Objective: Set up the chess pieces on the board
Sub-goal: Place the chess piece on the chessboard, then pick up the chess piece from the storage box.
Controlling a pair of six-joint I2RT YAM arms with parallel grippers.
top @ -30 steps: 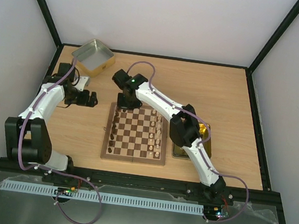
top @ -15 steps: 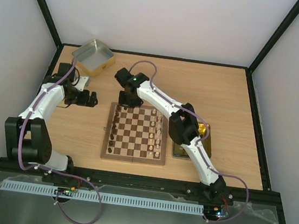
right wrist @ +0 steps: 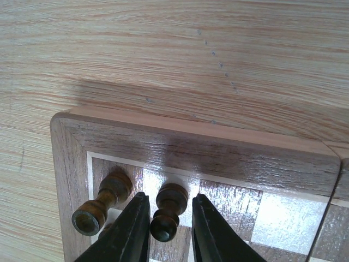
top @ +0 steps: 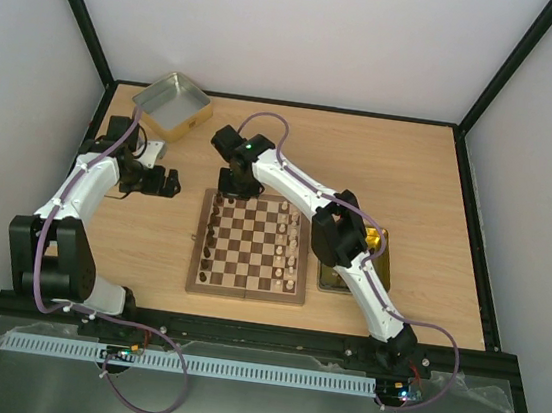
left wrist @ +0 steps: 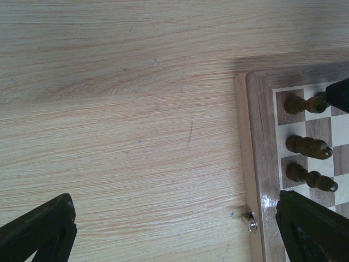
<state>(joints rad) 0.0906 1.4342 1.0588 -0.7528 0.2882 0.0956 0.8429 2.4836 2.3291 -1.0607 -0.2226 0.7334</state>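
Note:
The board (top: 245,292) lies mid-table, with dark chess pieces (top: 212,234) along its left columns and cream ones (top: 293,249) on the right. My right gripper (top: 230,189) is over the board's far left corner. In the right wrist view its fingers (right wrist: 169,229) straddle an upright dark pawn (right wrist: 170,210) standing on a square. The left finger is at the pawn's head and a gap shows on the right. Another dark piece (right wrist: 101,202) stands beside it. My left gripper (top: 168,183) is open and empty over bare table left of the board (left wrist: 256,164).
A silver tin (top: 173,103) sits at the far left corner. A yellow-gold tin (top: 384,248) lies right of the board, partly under the right arm. The left wrist view shows three dark pieces (left wrist: 308,146) and a metal clasp (left wrist: 251,221) on the board's edge.
My right wrist has shifted slightly toward the far side over the board's corner. The left arm has not moved.

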